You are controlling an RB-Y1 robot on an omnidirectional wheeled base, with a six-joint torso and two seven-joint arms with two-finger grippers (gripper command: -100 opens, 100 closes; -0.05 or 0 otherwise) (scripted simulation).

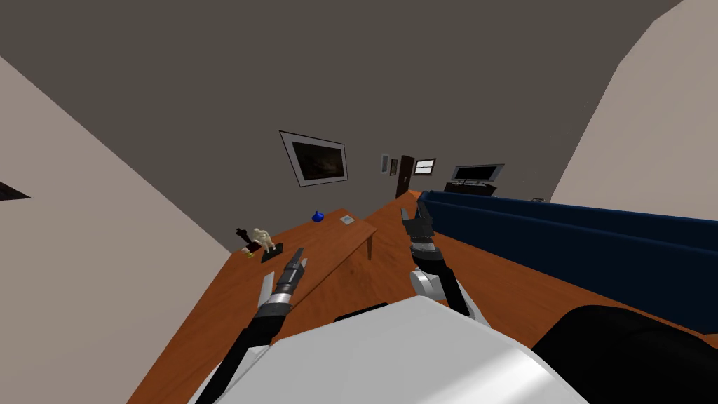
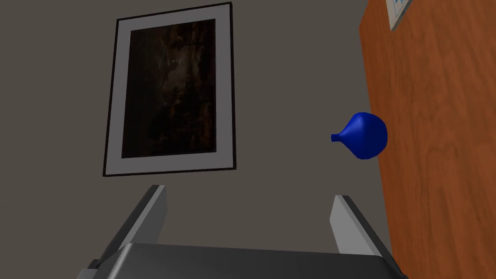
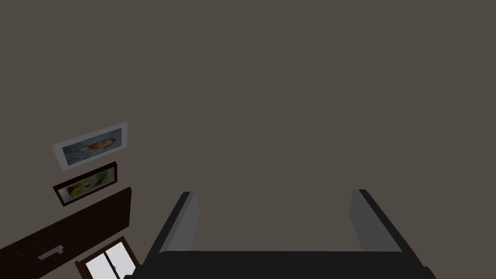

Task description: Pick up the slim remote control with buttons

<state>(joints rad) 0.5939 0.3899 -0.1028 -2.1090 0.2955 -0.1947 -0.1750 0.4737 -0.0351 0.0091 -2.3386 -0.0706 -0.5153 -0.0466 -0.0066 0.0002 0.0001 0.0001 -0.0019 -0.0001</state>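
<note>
A slim dark remote (image 1: 272,252) lies flat on the wooden table (image 1: 329,242), right beside a pale figurine (image 1: 263,240). My left gripper (image 1: 299,257) hovers over the table a short way to the right of the remote, open and holding nothing. In the left wrist view its fingers (image 2: 156,213) stand wide apart, pointing past the table's edge (image 2: 436,155) toward a blue vase (image 2: 362,135). My right gripper (image 1: 414,214) is raised over the floor beyond the table's end, open and empty, and its fingers (image 3: 186,218) face a grey wall.
The blue vase (image 1: 317,217) and a white card (image 1: 348,219) sit at the table's far end. A long dark blue sofa (image 1: 561,235) runs along the right. A black rounded shape (image 1: 624,351) lies at the bottom right. A framed picture (image 1: 315,158) hangs on the wall behind the table.
</note>
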